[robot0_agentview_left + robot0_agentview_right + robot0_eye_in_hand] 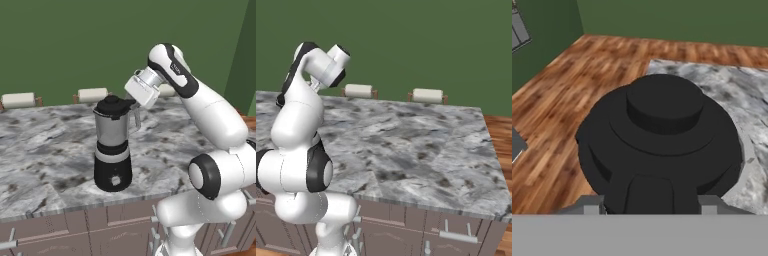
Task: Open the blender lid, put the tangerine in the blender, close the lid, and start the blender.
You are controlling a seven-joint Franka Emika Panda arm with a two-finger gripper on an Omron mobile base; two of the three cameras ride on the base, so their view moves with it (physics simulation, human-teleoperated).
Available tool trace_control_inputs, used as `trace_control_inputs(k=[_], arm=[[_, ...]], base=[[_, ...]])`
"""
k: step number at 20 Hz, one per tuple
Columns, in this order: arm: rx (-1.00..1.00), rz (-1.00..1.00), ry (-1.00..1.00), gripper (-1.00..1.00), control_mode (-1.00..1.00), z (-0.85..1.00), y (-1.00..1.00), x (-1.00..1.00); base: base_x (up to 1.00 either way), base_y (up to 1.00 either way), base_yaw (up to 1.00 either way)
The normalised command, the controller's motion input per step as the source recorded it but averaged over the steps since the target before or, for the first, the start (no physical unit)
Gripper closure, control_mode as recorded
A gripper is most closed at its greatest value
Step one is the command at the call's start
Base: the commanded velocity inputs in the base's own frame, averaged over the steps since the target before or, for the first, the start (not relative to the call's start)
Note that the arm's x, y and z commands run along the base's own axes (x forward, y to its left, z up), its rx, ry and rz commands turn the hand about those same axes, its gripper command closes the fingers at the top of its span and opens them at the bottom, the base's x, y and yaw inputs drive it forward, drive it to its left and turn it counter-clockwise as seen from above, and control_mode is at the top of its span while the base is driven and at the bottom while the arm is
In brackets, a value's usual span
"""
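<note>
The blender [113,150] is standing upright near the front edge of the marble counter [45,160], its black base and small white front button facing the left base camera, its side handle pointing toward the arm. The blender lid [113,106] is sitting on the jar's top, so step 1 of the 4 in the task, opening the lid, is the one in hand and is not yet done. The gripper [131,103] is reaching in from the handle side at lid height, its white hand angled down toward the cap; from the left base view it is looking to be right at the lid's edge, but whether it is touching is not clear. In the hand view the blender lid [662,135] is looming very close, knob upward, with its own dark tab rising at the bottom. Whether the fingers are already pinching the lid is something I cannot tell, since they are showing only as grey blocks on either side of the tab. The tangerine is not something I can locate on the counter. As a judgement, the next move is calling for a firm pinch on the rim or knob, then a straight lift clear of the jar without tipping the blender
</note>
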Motion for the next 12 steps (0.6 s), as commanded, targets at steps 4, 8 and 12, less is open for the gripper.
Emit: trace_control_inputs(k=[4,8,12], arm=[[0.00,0.00,0.00,-1.00,-1.00,0.00,0.00,0.00],[0.00,0.00,0.00,-1.00,-1.00,0.05,0.00,0.00],[0.00,0.00,-0.01,-1.00,-1.00,0.26,-0.02,0.00]], base=[[0.00,0.00,0.00],[0.00,0.00,0.00],[0.00,0.00,0.00]])
